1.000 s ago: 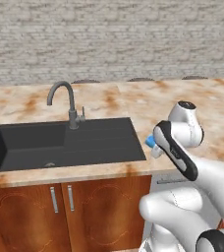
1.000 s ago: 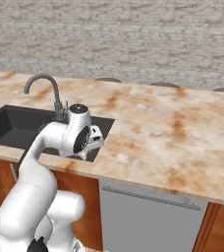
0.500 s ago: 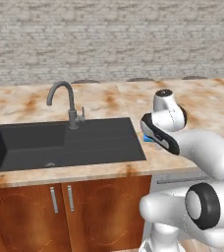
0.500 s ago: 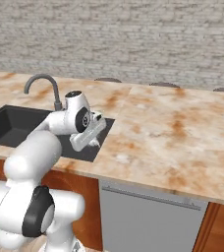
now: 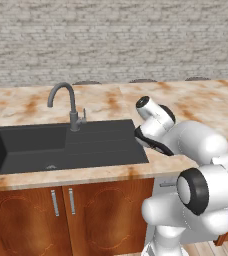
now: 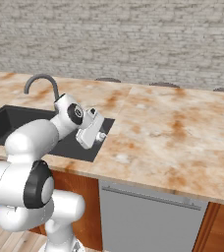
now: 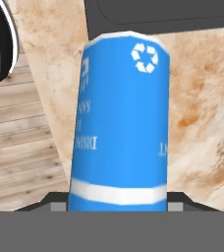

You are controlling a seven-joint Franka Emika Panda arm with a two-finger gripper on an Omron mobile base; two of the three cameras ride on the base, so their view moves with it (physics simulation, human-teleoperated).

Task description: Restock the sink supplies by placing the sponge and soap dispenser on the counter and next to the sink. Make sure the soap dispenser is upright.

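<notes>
The soap dispenser (image 7: 120,123), a blue bottle with a white recycling mark, stands large in the hand view, clamped between my fingers (image 7: 55,199) at its top end. My gripper (image 7: 118,201) is shut on it. The hand (image 5: 148,140) hovers low over the counter (image 5: 206,102) at the right rim of the sink (image 5: 101,145), and my hand (image 6: 91,129) hides most of the bottle in the right base view. The bottle's pump top sticks out beside the hand there. The sponge is out of view.
The dark gooseneck tap (image 5: 66,100) rises behind the basin, also seen as the tap (image 6: 40,81) in the right base view. Brown cabinets (image 5: 61,210) and a grey dishwasher front (image 6: 148,211) sit under the counter (image 6: 182,133). A brick wall (image 5: 111,40) runs behind.
The arm has swung toward the sink's right rim and the wrist has turned. The blue of the bottle, visible in the left base view before, is now hidden behind the hand.
</notes>
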